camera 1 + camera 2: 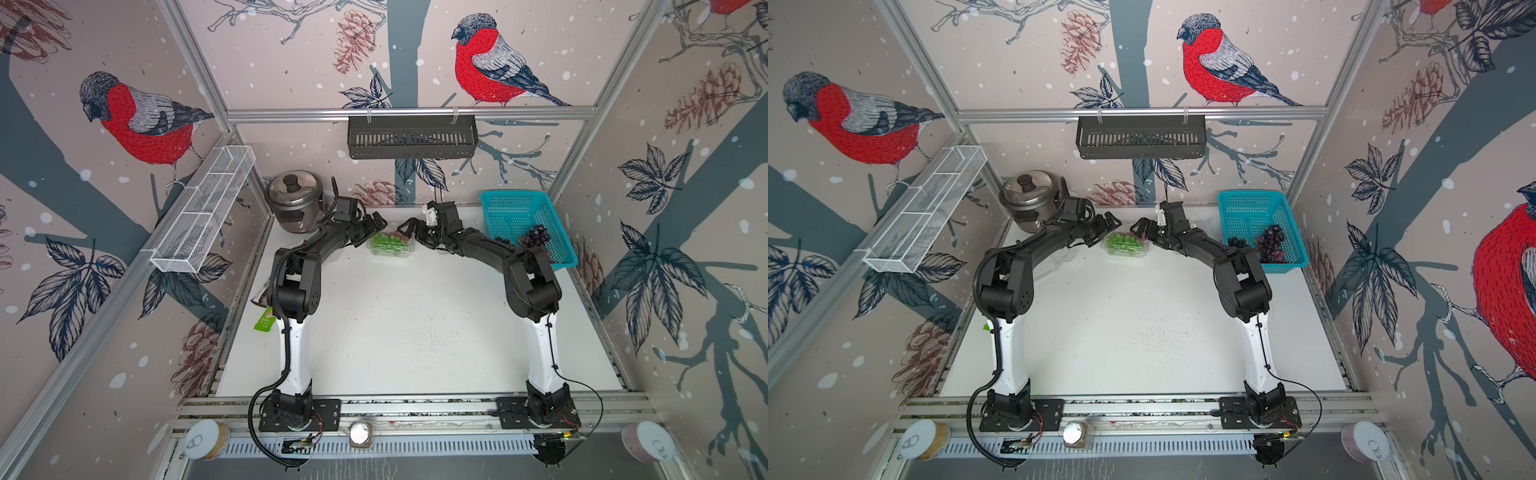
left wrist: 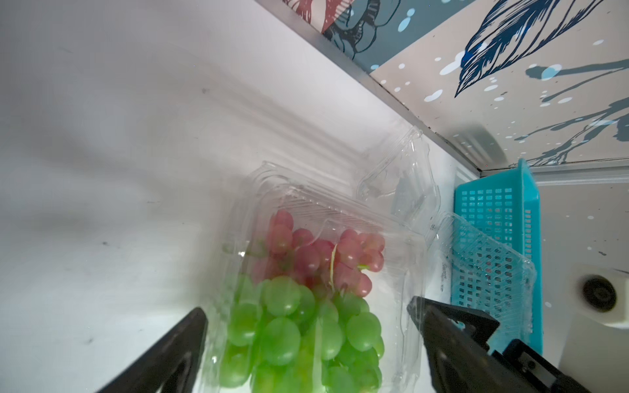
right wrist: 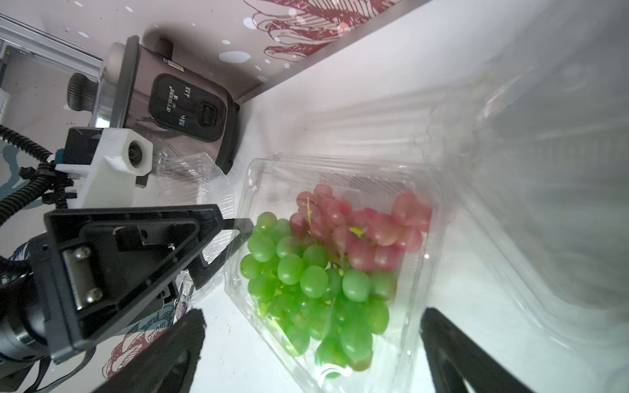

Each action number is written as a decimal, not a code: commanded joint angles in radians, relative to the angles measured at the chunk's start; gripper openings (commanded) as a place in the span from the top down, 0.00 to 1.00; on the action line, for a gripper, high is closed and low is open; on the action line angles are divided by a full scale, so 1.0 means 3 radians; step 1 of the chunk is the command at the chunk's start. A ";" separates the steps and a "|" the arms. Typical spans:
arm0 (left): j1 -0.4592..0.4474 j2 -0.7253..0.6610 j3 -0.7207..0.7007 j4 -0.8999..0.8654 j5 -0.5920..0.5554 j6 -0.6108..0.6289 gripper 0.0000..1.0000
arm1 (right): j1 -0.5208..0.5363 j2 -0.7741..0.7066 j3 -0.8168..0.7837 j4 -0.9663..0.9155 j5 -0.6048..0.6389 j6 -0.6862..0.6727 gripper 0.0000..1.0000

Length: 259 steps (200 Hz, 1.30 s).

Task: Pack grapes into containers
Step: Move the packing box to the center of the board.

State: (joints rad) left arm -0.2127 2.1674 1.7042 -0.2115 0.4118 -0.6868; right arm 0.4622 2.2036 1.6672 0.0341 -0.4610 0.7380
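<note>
A clear clamshell container (image 1: pixel 390 246) (image 1: pixel 1126 246) stands at the back middle of the table. It holds green grapes (image 2: pixel 289 326) (image 3: pixel 306 275) and red grapes (image 2: pixel 320 251) (image 3: pixel 371 228), and its lid appears to lie over them. My left gripper (image 1: pixel 374 226) (image 2: pixel 306 308) is open, its fingers straddling the container's left end without pressing it. From the other side my right gripper (image 1: pixel 405 228) (image 3: pixel 312 313) is open too, one finger on each side of the box. More dark grapes (image 1: pixel 536 239) (image 1: pixel 1271 241) lie in the turquoise basket (image 1: pixel 511 212).
A steel rice cooker (image 1: pixel 293 203) (image 3: pixel 177 102) stands at the back left. One more clear container (image 1: pixel 1059 259) (image 3: pixel 194 177) lies under my left arm. Another clear container (image 2: pixel 398 177) lies near the basket (image 2: pixel 497 211). A green packet (image 1: pixel 264 322) lies at the left edge.
</note>
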 commanded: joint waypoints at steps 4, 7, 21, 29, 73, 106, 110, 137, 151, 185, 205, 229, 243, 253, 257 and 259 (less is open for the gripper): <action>0.0006 0.0043 0.0262 -0.0413 -0.0089 0.0140 0.03 | -0.0004 -0.0114 0.0109 -0.0310 0.0141 -0.0198 0.00; 0.0006 0.0044 0.0280 -0.0437 -0.0096 0.0145 0.03 | -0.0005 -0.0128 0.0120 -0.0341 0.0157 -0.0211 0.00; 0.0004 0.0014 0.0327 -0.0508 -0.0134 0.0162 0.03 | -0.0008 -0.0229 0.0153 -0.0497 0.0247 -0.0304 0.00; 0.0003 -0.0008 0.0339 -0.0539 -0.0154 0.0175 0.03 | -0.0015 -0.0305 0.0149 -0.0574 0.0311 -0.0368 0.00; -0.0081 -0.0142 0.0273 -0.0643 -0.0165 0.0225 0.03 | -0.0158 -0.0560 0.0334 -0.1152 0.0740 -0.0814 0.00; -0.0275 -0.0340 0.0162 -0.0579 -0.0074 0.0224 0.03 | -0.0322 -0.0414 0.0556 -0.1525 0.1147 -0.1246 0.00; -0.0300 -0.0361 0.0140 -0.0566 -0.0070 0.0219 0.03 | -0.0342 -0.0377 0.0584 -0.1576 0.1169 -0.1278 0.00; -0.0438 -0.0547 -0.0084 -0.0370 -0.0055 0.0136 0.03 | -0.0444 -0.0196 0.0668 -0.1735 0.1218 -0.1339 0.00; -0.0486 -0.0598 -0.0242 -0.0202 0.0091 0.0051 0.03 | -0.0448 -0.0154 0.0670 -0.1795 0.1235 -0.1352 0.00; -0.0558 -0.0755 -0.0689 0.0150 0.0360 -0.0129 0.03 | -0.0425 -0.0321 0.0305 -0.1663 0.1154 -0.1281 0.00; -0.0592 -0.0779 -0.0883 0.0306 0.0425 -0.0210 0.03 | -0.0414 -0.0459 0.0009 -0.1525 0.1074 -0.1218 0.00; -0.0610 -0.0733 -0.1031 0.0561 0.0477 -0.0385 0.03 | -0.0377 -0.0573 -0.0271 -0.1392 0.0987 -0.1160 0.00; -0.0618 -0.0694 -0.1081 0.0736 0.0494 -0.0514 0.03 | -0.0357 -0.0644 -0.0438 -0.1301 0.0945 -0.1118 0.00; -0.0615 -0.0644 -0.1062 0.0814 0.0516 -0.0576 0.03 | -0.0348 -0.0698 -0.0555 -0.1225 0.0894 -0.1080 0.00; -0.0618 -0.0623 -0.1050 0.0829 0.0507 -0.0591 0.03 | -0.0346 -0.0714 -0.0598 -0.1194 0.0873 -0.1064 0.00; -0.0620 -0.0613 -0.1044 0.0832 0.0502 -0.0600 0.03 | -0.0345 -0.0724 -0.0622 -0.1185 0.0862 -0.1052 0.00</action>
State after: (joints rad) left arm -0.3965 1.9606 1.3872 -0.0860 0.5362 -0.7971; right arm 0.3531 2.0209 1.5368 -0.3985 -0.1581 0.3843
